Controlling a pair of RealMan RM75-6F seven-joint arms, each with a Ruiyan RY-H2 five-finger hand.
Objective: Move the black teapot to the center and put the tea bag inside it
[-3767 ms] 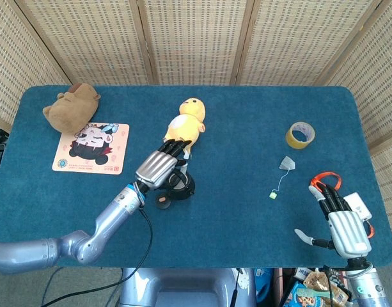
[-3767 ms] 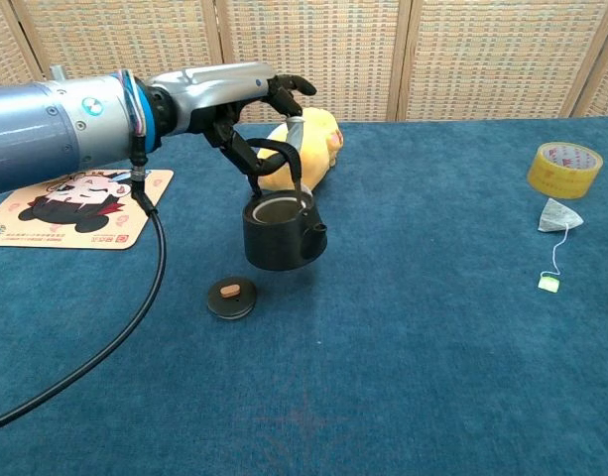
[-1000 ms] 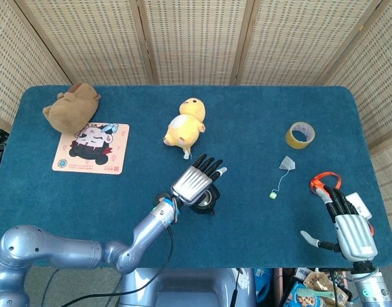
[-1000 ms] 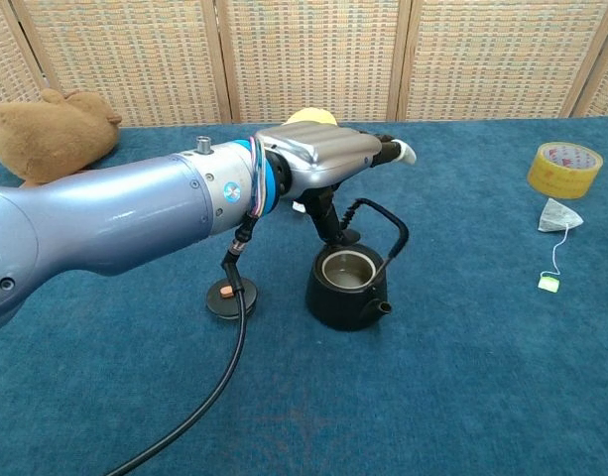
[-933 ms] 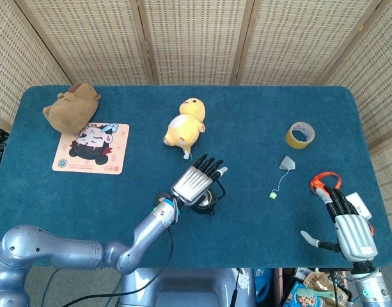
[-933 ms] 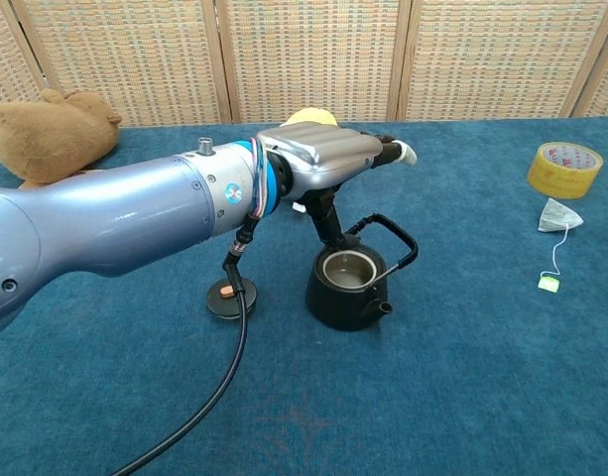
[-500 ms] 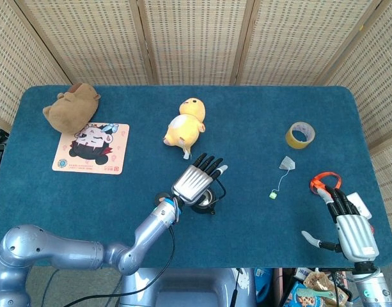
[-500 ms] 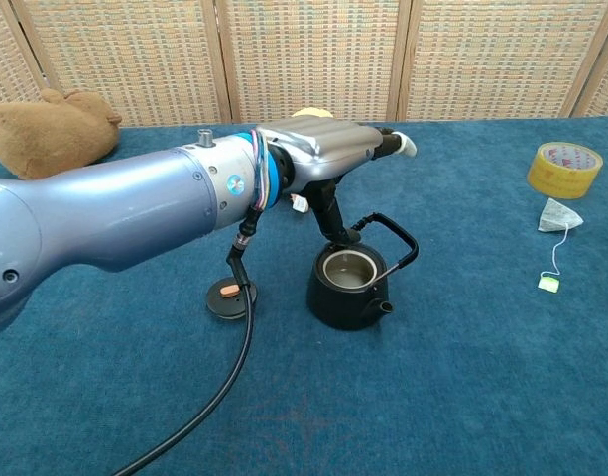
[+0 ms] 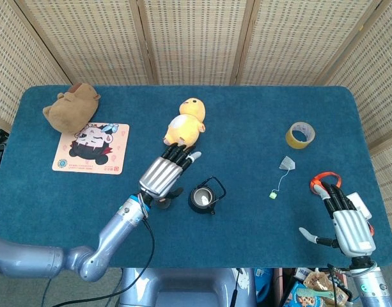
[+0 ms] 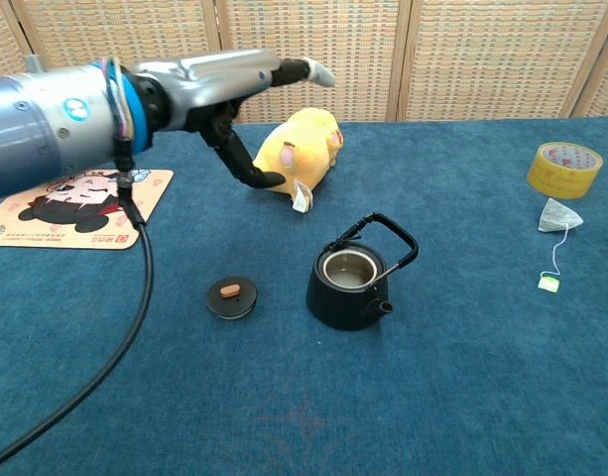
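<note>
The black teapot (image 9: 202, 199) (image 10: 351, 278) stands upright near the table's middle, lidless, its handle tilted to the right. Its lid (image 10: 231, 297) lies on the cloth just to its left. My left hand (image 9: 164, 173) (image 10: 234, 84) hovers open above the table, left of the teapot, fingers spread and holding nothing. The tea bag (image 9: 287, 164) (image 10: 559, 215) lies far right with its string running to a small green tag (image 9: 272, 195) (image 10: 548, 284). My right hand (image 9: 346, 224) hovers open at the front right edge, away from the tea bag.
A yellow plush (image 9: 186, 121) (image 10: 299, 149) lies behind the teapot. A tape roll (image 9: 300, 135) (image 10: 563, 169) sits beyond the tea bag. A brown plush (image 9: 71, 105) and picture coaster (image 9: 91, 148) are at the far left. An orange-handled tool (image 9: 325, 180) lies by my right hand.
My left hand has let go of the teapot's handle and drawn back up and to the left. The teapot stays where it was set down. The right hand barely moved.
</note>
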